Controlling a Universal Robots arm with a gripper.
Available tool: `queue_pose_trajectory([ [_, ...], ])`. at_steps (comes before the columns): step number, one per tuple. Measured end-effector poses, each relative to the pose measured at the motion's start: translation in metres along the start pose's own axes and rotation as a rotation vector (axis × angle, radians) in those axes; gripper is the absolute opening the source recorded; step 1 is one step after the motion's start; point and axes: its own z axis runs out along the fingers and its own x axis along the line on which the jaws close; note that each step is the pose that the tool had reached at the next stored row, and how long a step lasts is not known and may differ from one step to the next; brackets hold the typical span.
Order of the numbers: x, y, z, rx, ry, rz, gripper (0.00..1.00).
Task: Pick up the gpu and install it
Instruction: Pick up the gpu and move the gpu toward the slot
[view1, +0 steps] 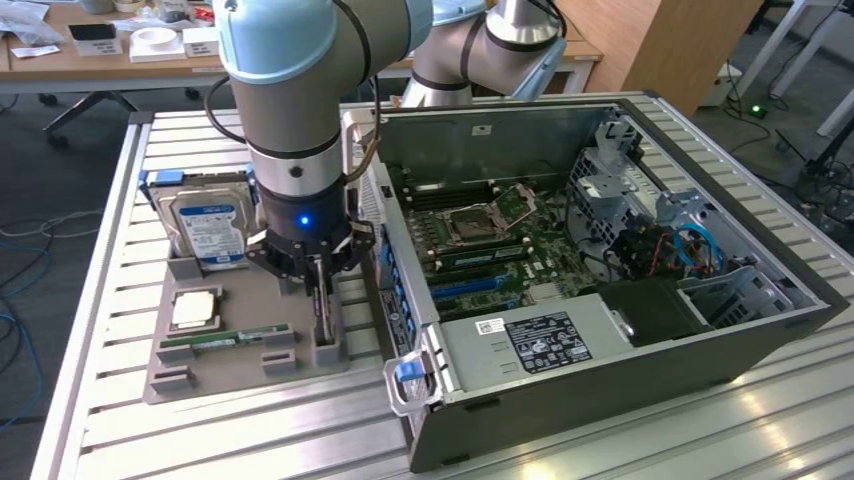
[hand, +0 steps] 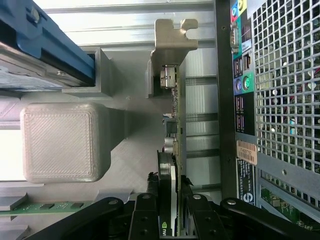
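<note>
Green-and-black board, thin and standing on edge: the gpu, caught between the black fingers of the gripper. Jaws partway closed, drawn in to the card's thickness, pads flat against both faces, to judge by the wrist view. Gripped across the faces, most likely, to keep the long card from swinging and to leave its lower connector edge free. Apparently not lifted clear: lower edge down among the slotted posts of the grey printed holder, silver bracket at the far end just beside one post. Stored upright, presumably, to offer both faces to fingers coming straight down.

Reckoned on the exterior view's clock face from the gripper: hard drive with blue label at ten o'clock, propped in its own cradle; square CPU at nine; narrow RAM stick at eight, standing on its long edge. None of them touched.

Open computer case at three o'clock, just beside the holder, side panel off and motherboard facing up. Laid that way, by the look of it, to allow a straight downward push into a slot. Arm upright over the holder, wrist pointing down, in line with the card's plane. All of it on a ribbed aluminium table.

Card parallel to the case's rear panel and near it, apart from it by a strip of table. Installation not yet begun.
</note>
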Motion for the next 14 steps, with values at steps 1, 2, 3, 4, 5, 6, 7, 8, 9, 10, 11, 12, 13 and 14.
queue_pose_trajectory([
  [1, 0.0000, 0.0000, 0.0000, 0.0000, 0.0000, 0.000, 0.27],
  [2, 0.0000, 0.0000, 0.0000, 0.0000, 0.0000, 0.000, 0.27],
  [3, 0.0000, 0.0000, 0.0000, 0.0000, 0.0000, 0.000, 0.27],
  [4, 0.0000, 0.0000, 0.0000, 0.0000, 0.0001, 0.000, 0.27],
  [5, 0.0000, 0.0000, 0.0000, 0.0000, 0.0000, 0.000, 0.27],
  [6, 0.0000, 0.0000, 0.0000, 0.0000, 0.0000, 0.000, 0.27],
  [7, 0.0000, 0.0000, -0.0002, -0.0002, -0.0003, 0.000, 0.27],
  [8, 0.0000, 0.0000, -0.0007, -0.0002, -0.0002, 0.000, 0.27],
  [9, 0.0000, 0.0001, -0.0018, 0.0000, 0.0000, 0.000, 0.27],
  [10, -0.0001, 0.0001, -0.0031, 0.0000, 0.0000, 0.000, 0.27],
  [11, -0.0001, 0.0002, -0.0045, 0.0001, 0.0000, 0.000, 0.27],
  [12, -0.0002, 0.0002, -0.0059, 0.0000, 0.0000, 0.000, 0.27],
  [13, -0.0002, 0.0003, -0.0079, 0.0001, 0.0000, 0.000, 0.27],
  [14, -0.0002, 0.0003, -0.0097, 0.0001, 0.0000, 0.000, 0.27],
])
